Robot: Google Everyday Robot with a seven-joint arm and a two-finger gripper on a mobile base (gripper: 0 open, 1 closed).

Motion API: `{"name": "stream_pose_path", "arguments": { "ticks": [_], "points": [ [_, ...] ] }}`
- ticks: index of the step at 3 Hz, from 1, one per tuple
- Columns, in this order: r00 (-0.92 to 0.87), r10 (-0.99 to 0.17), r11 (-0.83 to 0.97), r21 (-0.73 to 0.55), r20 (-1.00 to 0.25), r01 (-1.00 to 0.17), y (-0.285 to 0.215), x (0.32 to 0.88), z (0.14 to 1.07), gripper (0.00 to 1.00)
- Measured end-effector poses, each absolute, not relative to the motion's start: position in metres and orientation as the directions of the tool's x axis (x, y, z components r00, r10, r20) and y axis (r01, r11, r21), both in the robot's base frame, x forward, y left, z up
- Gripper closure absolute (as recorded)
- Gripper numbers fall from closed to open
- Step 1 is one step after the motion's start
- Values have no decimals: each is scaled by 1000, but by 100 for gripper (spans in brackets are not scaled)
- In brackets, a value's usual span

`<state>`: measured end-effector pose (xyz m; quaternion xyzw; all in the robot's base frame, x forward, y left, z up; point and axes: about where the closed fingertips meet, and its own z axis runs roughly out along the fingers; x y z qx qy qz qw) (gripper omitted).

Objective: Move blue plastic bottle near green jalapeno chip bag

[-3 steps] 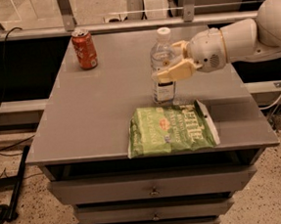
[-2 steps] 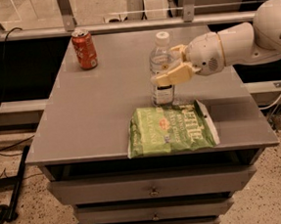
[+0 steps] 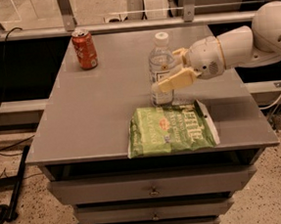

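Observation:
The blue plastic bottle (image 3: 159, 58) is clear with a white cap and stands upright on the grey table (image 3: 96, 113), its base just behind the top edge of the green jalapeno chip bag (image 3: 170, 129). The bag lies flat near the table's front edge, right of centre. My gripper (image 3: 175, 69) reaches in from the right on a white arm and is open by the bottle at mid height. One cream finger (image 3: 173, 80) crosses the bottle's front, and the other is by its right side.
An orange-red soda can (image 3: 84, 49) stands at the table's back left corner. Drawers (image 3: 152, 186) sit under the tabletop. A metal rail (image 3: 123, 24) runs behind the table, and cables lie on the floor at left.
The gripper and the bottle have shifted very slightly to the left and stay just behind the chip bag. The bag and the can have not moved.

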<state>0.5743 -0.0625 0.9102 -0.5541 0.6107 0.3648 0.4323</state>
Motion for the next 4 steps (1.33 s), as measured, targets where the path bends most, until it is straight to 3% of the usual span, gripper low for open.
{"name": "stream_pose_path", "arguments": {
  "ticks": [1,3,4],
  "points": [
    [-12,-389,205,-74,-921,-976,-101,581,917,0],
    [28,-478,439,-267,-878,-858,-232,601,970,0],
    [36,-479,449,-281,-877,-849,-237,603,978,0]
  ]
}}
